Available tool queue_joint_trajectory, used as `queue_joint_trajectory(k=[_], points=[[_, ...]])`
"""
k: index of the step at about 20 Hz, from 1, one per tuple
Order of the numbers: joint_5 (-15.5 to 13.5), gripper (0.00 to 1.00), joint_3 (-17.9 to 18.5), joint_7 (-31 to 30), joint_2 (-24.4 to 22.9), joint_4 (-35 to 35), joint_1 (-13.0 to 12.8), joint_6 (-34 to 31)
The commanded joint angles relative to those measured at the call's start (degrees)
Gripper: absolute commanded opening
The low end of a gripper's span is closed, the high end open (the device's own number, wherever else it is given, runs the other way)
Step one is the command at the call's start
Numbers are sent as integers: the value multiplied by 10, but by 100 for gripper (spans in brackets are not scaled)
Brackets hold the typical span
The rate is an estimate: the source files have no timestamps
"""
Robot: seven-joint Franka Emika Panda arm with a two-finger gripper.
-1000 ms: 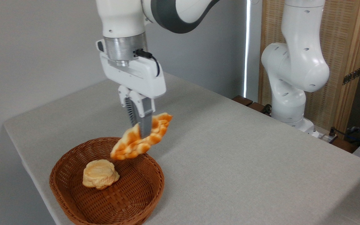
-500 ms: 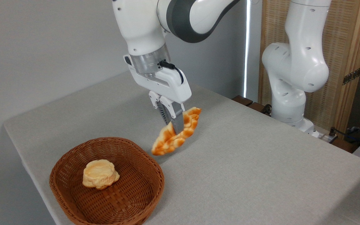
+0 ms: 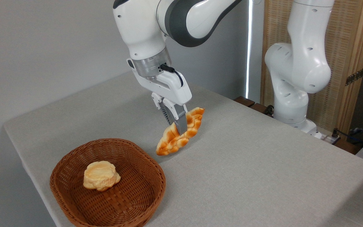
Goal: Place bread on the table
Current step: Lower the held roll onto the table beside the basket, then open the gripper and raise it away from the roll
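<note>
At the left, near the front left corner of the surface [image 3: 247, 176], we see the wicker basket [image 3: 137, 201] with only the small round bun [image 3: 101, 179] left inside it. The bread [image 3: 181, 134] is already out of the basket: it hangs just to the right of the basket's far rim, toward the middle of the surface, tilted with its lower tip down to the left and its upper tip up to the right. The pincer [image 3: 178, 124] is just starting to open across the loaf's middle, one grey finger crossing its near face. So we judge the lift and the carry clear of the basket as done. What is left is the set-down and the release. The lower tip looks very close to the cloth, perhaps touching it, though from this angle we cannot be sure. Further right stands the arm's white base [image 3: 291, 104] at the surface's far right edge.
</note>
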Motion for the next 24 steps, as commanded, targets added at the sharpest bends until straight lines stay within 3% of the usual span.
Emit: queue_joint_trajectory(k=[1,11,24], points=[[6,100,4,2,-5,-2,-7,2],[7,100,6,2,-3,4,-7,18],[3,100,10,1,-3,43,-5,113]])
